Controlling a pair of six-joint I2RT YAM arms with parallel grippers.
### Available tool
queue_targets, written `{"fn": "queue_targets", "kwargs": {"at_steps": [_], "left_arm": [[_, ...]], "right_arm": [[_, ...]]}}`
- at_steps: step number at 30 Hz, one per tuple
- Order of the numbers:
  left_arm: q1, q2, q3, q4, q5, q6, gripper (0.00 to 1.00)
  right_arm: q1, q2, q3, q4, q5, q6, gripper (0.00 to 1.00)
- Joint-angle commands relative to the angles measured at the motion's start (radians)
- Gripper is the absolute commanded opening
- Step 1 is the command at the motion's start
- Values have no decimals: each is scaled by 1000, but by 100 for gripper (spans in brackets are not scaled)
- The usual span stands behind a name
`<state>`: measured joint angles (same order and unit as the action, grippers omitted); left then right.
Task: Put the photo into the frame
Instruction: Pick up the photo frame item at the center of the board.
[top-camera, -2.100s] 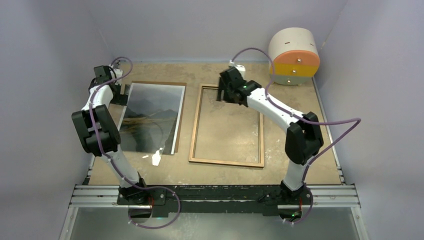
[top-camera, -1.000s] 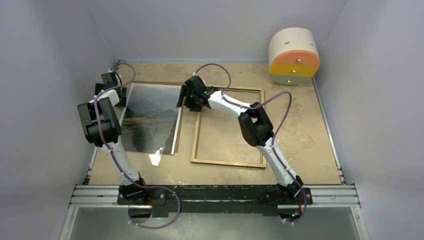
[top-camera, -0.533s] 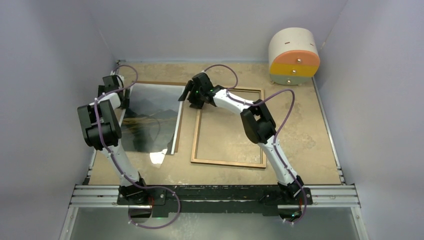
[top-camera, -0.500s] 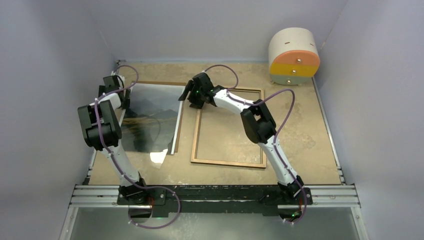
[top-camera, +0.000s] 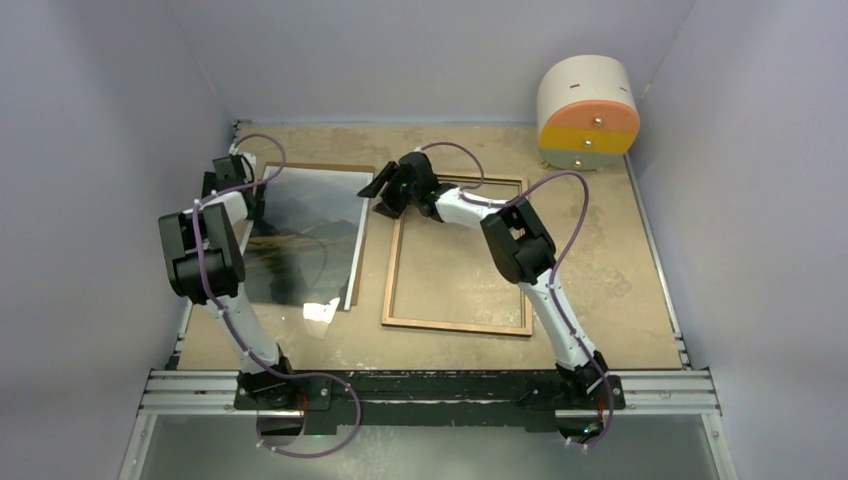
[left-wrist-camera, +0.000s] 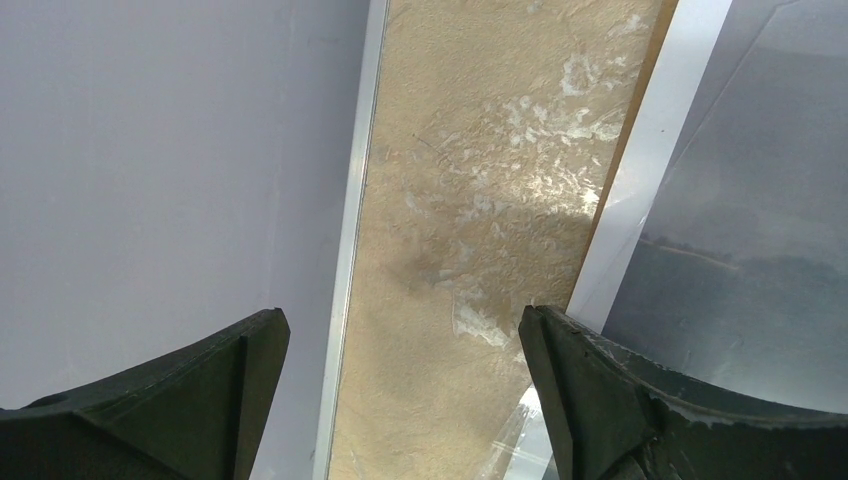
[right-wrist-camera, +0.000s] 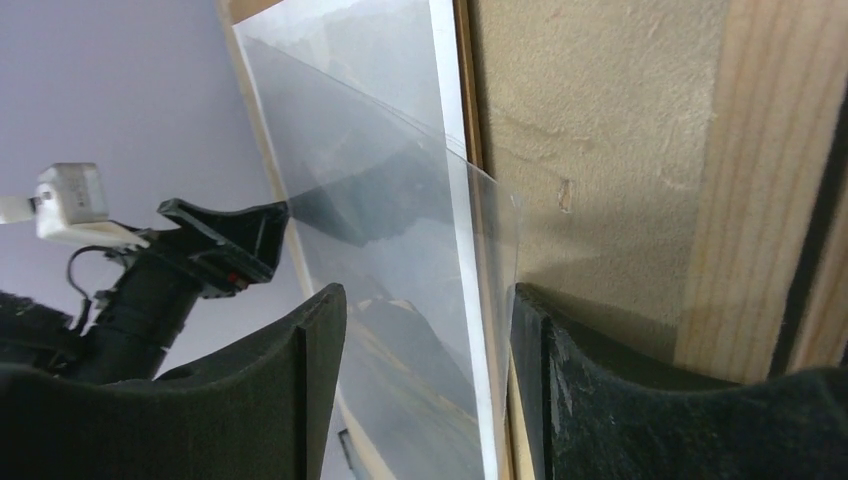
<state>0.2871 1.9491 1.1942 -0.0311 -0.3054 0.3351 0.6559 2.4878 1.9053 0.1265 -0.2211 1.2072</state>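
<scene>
The photo (top-camera: 300, 240), a dark misty mountain print with a white border, lies face up at the left on a brown backing board (top-camera: 320, 166). The frame (top-camera: 455, 325) lies to its right, wood-brown side up. My right gripper (top-camera: 380, 190) is open at the photo's far right corner. In the right wrist view its jaws (right-wrist-camera: 430, 310) straddle the right edge of the photo (right-wrist-camera: 400, 360) and of a clear sheet (right-wrist-camera: 480, 230) lifted over it. The frame's wood (right-wrist-camera: 760, 180) is just to the right. My left gripper (top-camera: 248, 190) is open and empty (left-wrist-camera: 400, 330) over bare table beside the photo's white left border (left-wrist-camera: 650, 180).
A cream cylinder with orange and yellow drawer fronts (top-camera: 588, 110) stands at the far right corner. Grey walls close in on the left, back and right. A pale glint (top-camera: 322, 310) shows at the photo's near right corner. A metal rail (top-camera: 430, 385) runs along the near edge.
My right gripper swung left from the frame's far left corner to the photo's far right corner and narrowed over its edge. My left gripper lowered slightly beside the photo's far left corner.
</scene>
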Motion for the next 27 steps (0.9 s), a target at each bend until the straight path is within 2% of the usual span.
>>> {"fn": "queue_targets", "kwargs": {"at_steps": [1, 9, 18, 27], "left_arm": [[-26, 27, -65, -130, 56, 6, 94], [-28, 25, -82, -124, 43, 14, 94], [-28, 22, -96, -118, 30, 18, 94], [-29, 20, -94, -120, 28, 18, 94]], "right_arm": [[5, -48, -100, 177, -96, 116, 62], [7, -148, -135, 282, -112, 124, 56], [24, -222, -171, 201, -70, 25, 52], [61, -224, -93, 72, -40, -60, 51]]}}
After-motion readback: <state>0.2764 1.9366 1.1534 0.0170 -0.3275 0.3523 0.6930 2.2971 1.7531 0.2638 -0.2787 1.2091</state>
